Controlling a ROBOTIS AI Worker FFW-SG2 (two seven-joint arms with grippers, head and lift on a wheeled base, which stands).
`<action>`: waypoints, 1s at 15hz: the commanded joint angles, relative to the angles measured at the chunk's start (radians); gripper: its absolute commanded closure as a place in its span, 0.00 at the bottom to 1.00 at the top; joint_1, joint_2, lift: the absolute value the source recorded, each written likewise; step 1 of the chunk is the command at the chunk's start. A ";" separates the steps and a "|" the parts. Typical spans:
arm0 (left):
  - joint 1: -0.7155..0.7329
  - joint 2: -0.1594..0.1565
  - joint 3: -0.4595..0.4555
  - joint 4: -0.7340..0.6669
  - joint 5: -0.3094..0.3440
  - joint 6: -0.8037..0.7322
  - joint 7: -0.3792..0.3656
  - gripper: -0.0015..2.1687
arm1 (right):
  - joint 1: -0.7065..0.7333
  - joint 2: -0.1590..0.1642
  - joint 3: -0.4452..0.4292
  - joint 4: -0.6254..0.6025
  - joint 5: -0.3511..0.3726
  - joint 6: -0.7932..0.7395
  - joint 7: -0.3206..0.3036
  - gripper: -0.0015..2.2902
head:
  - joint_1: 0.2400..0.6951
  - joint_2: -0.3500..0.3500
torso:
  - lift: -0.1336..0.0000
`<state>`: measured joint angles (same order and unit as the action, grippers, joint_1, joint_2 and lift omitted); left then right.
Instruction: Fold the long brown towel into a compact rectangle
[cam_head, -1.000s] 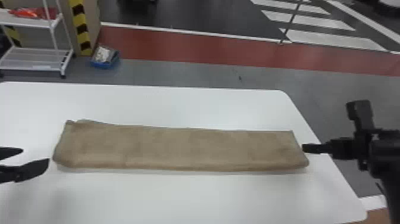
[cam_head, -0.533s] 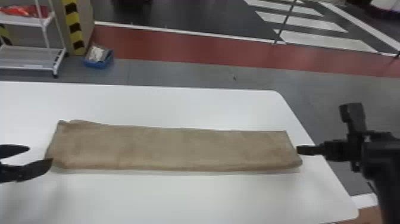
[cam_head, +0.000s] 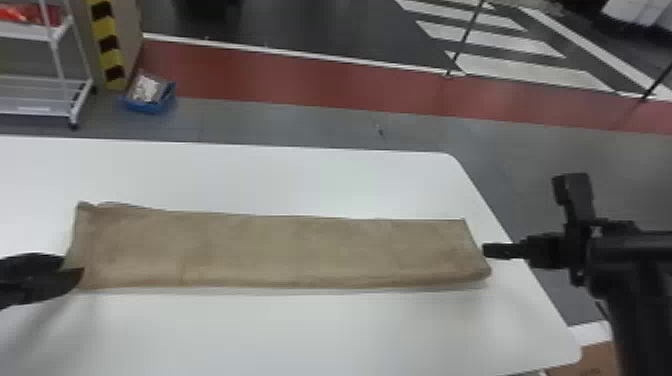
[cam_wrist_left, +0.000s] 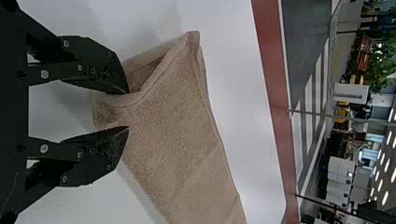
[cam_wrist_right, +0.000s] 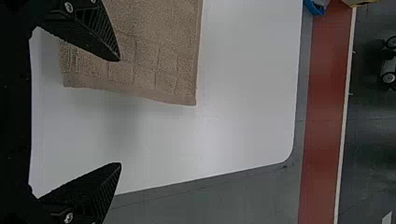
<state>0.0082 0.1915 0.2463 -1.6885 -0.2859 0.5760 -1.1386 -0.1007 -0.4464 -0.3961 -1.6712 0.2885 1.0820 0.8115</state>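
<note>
Brown towel (cam_head: 280, 250): one long, already narrow strip, laid crosswise on the desk, its left end puckered and partly raised, its right end flat.
Left hand (cam_wrist_left: 129, 109): at the towel's left end, cloth drawn into its mouth; whether the grasp has closed cannot be told. Placed there, presumably, to lift that end and carry it over the rest.
Right hand (cam_wrist_right: 120, 112): released and wide, just beside the right end, perhaps in readiness to steady it (a sensible post, since loose cloth may slide or skew).
State of folding: judged partial; the length remains to be shortened.
White desk (cam_head: 280, 330): smooth and pale, rounded at its far right corner, with soft shadows near the left hand.
Floor: grey strip (cam_head: 310, 122), red band (cam_head: 300, 77), then dark ground with white stripes (cam_head: 525, 67).
Far left: white rack (cam_head: 30, 103), yellow-and-black marked post (cam_head: 112, 57), blue tray (cam_head: 145, 106).
</note>
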 joint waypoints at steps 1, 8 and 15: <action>-0.004 0.013 -0.005 -0.008 -0.021 0.019 -0.038 0.78 | -0.001 0.000 -0.004 0.005 0.000 -0.006 0.000 0.04 | 1.00 0.07 | 0.10; -0.001 0.126 -0.111 -0.195 -0.285 0.448 -0.293 0.80 | -0.001 0.003 -0.007 0.031 -0.006 -0.046 -0.003 0.04 | 1.00 0.07 | 0.10; -0.031 0.111 -0.147 -0.254 -0.325 0.473 -0.250 0.80 | 0.013 0.002 -0.014 0.039 -0.014 -0.058 -0.003 0.04 | 1.00 0.08 | 0.10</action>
<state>-0.0206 0.3119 0.0859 -1.9062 -0.6221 1.0472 -1.3984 -0.0911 -0.4396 -0.4059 -1.6322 0.2805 1.0241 0.8083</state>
